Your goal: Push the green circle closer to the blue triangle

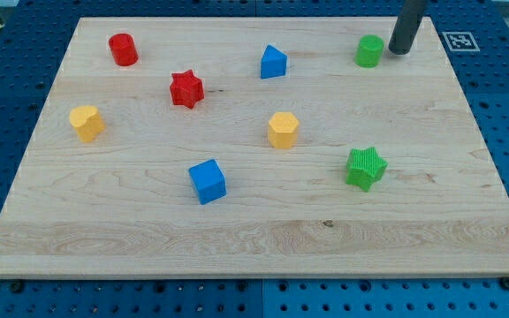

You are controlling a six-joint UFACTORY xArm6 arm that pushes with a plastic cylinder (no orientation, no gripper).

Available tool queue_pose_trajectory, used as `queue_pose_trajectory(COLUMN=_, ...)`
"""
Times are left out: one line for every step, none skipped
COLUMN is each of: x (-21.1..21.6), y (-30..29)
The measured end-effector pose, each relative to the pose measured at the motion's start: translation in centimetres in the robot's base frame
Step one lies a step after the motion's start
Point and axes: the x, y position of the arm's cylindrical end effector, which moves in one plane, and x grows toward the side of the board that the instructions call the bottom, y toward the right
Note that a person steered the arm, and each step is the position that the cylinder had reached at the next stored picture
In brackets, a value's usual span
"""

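Pale wood-grain board [254, 238], ribbed plastic blocks. You have no jaws on this rig, just a dark straight rod; my tip [399, 51] sits just right of the green circle [369, 50], near the view's top. Blue triangle [273, 62] lies well left of the tip, with the green circle between.

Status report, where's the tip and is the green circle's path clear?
My tip just at the view's right of green circle. Blue triangle toward the view's left. Nothing between them.
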Motion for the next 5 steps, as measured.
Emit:
queue_pose_trajectory(x=-0.7, y=0.0)
queue_pose_trajectory(x=0.0, y=-0.7)
queue_pose_trajectory(x=2.5, y=-2.9)
queue_pose_trajectory(x=3.7, y=-4.3)
queue_pose_trajectory(x=3.1, y=-4.4)
